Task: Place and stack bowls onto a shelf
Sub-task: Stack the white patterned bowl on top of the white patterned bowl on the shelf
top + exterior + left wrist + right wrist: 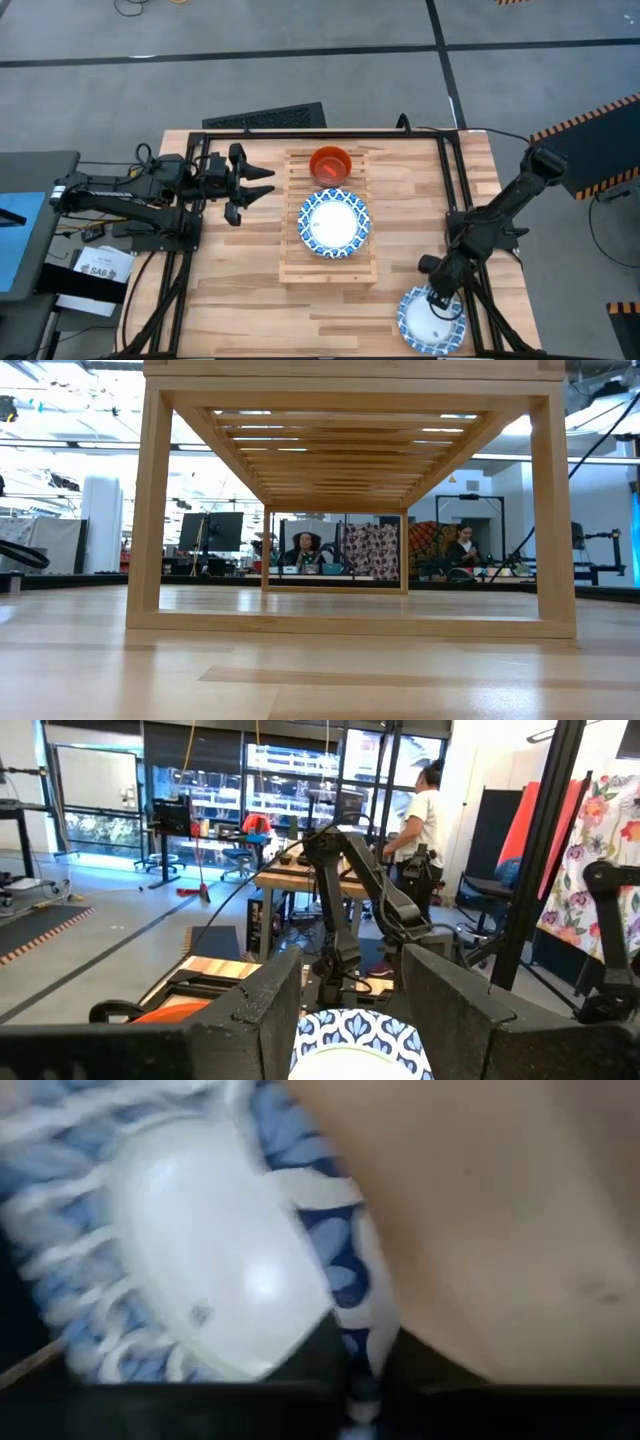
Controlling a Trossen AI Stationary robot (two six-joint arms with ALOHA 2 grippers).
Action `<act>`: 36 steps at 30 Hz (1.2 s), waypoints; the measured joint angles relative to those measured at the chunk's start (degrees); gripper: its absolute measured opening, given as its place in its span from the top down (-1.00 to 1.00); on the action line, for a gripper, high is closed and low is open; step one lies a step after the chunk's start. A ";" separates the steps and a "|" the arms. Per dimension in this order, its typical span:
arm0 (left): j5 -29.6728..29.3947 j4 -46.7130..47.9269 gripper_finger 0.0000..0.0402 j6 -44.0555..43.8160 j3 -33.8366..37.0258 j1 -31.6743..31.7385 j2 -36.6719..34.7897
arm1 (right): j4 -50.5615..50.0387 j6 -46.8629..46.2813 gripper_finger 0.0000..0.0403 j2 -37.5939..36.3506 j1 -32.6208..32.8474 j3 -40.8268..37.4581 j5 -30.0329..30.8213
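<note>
Right hand [437,297] pinching rim of patterned bowl [430,320] at near desk [240,290] corner, well apart from shelf [330,268]. Left hand [262,187] spread, idle beside shelf holding red bowl [331,162]. Risk: thin rim grip slipping, bowl tilting and dropping during lift.

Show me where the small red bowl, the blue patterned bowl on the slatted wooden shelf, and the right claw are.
Small red bowl [330,163]: high view, its inside.
Blue patterned bowl on the slatted wooden shelf [334,224]: high view, white centre.
Right claw [438,296]: high view, midway between fingertips, at the second patterned bowl's rim.
</note>
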State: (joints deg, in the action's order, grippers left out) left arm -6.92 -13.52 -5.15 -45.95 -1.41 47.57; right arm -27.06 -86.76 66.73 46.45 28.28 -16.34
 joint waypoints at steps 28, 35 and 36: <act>-1.49 -0.78 0.21 2.60 0.00 0.00 -1.12 | -12.78 28.54 0.90 3.92 -46.09 53.09 1.62; -1.29 0.38 0.21 5.02 -0.02 0.00 -6.13 | -22.09 30.62 0.88 13.06 -50.33 56.87 1.49; -1.05 0.95 0.21 4.58 -0.04 0.00 -6.89 | -22.29 30.18 0.88 13.70 -50.87 56.94 1.48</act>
State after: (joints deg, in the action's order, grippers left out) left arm -7.97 -12.56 -0.56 -46.00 -1.41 40.68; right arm -49.35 -56.58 80.43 -4.42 85.22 -14.85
